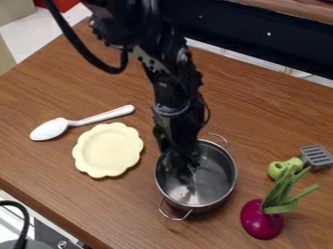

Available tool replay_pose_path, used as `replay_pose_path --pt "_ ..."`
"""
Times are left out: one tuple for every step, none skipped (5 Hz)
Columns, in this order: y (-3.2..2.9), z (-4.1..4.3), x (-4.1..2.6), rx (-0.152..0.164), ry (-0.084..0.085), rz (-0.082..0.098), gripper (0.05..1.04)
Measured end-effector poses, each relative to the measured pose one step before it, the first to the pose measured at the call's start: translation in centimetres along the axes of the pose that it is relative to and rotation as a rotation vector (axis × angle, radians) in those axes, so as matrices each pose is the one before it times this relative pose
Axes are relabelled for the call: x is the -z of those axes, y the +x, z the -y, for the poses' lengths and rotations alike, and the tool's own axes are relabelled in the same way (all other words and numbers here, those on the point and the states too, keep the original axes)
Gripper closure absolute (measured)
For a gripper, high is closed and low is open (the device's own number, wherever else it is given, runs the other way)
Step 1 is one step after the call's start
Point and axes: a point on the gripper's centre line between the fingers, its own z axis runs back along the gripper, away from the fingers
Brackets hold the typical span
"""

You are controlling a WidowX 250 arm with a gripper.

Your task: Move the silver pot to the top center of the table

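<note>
The silver pot [220, 177] sits under the gripper [181, 163], whose jaws overlap its eleven-o'clock side; spread or pinching, I cannot tell.

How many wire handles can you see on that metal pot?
2. One loop is on the far side of the pot, just right of the arm; the other loop is on the near side. The arm covers part of the rim there.
</note>
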Motion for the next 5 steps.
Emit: replay_pose_path --pt "0.252 -0.13 -0.417 0.0076 -0.0207 -0.0122 0.924" --pt "0.287 -0.667 -0.362 -0.0138 0.0065 0.0042 1.024" --pt "1.112 -1.592 -1.075 -0.051 0.0189 0.0226 1.029" --pt "1.297 -1.752 -0.645 -0.0597 -0.0094 0.0062 1.029" --pt "1.577 -1.756 -1.22 -0.0625 -0.0283 0.019 1.029"
